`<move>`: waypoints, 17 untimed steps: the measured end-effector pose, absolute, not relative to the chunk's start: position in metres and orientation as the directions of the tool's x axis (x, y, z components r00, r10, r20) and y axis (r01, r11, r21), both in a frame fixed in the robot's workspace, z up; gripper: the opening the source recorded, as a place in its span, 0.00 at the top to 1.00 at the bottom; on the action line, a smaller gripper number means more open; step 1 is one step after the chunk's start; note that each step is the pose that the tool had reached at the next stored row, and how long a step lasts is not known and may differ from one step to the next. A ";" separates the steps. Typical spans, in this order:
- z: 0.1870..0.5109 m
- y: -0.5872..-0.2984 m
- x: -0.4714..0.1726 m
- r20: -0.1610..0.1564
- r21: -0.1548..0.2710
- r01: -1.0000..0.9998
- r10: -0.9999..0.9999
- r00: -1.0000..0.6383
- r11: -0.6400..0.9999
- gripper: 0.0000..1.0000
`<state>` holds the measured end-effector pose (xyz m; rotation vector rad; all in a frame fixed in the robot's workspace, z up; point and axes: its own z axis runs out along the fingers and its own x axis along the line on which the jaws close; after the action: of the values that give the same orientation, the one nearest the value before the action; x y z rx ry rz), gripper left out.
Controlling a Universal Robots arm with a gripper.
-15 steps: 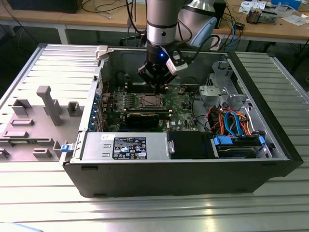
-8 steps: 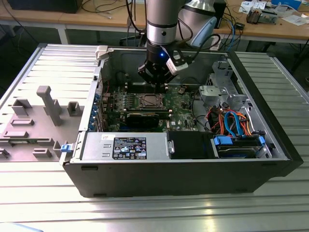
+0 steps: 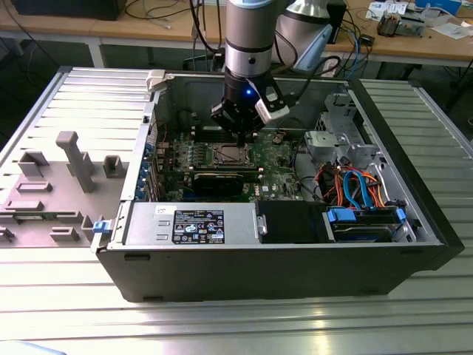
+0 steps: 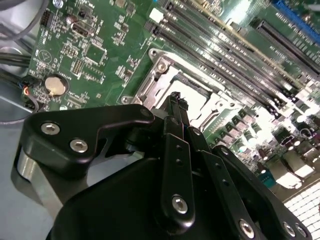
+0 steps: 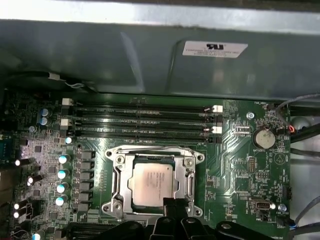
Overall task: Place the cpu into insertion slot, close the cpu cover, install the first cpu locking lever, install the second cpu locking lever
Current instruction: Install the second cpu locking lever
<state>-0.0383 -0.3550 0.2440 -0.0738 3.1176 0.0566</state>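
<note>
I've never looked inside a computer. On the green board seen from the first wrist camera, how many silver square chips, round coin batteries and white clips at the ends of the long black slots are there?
cpu: 1
coin battery: 1
white slot clips: 4
Total: 6

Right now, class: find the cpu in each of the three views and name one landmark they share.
Exterior view: the cpu lies mid-motherboard, just below the gripper.
First wrist view: silver square inside the cpu cover.
Second wrist view: pale patch beyond the gripper's tip.
Shared landmark: the long black memory slots alongside.
</note>
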 end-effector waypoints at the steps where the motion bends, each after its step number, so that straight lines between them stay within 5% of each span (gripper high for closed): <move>1: 0.244 -0.357 -0.038 -0.023 0.037 -0.048 -0.047 -0.999 0.998 0.89; 17: 0.243 -0.361 -0.040 -0.022 0.037 -0.048 -0.047 -0.999 0.998 0.89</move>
<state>-0.0395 -0.3608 0.2434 -0.0738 3.1188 0.0587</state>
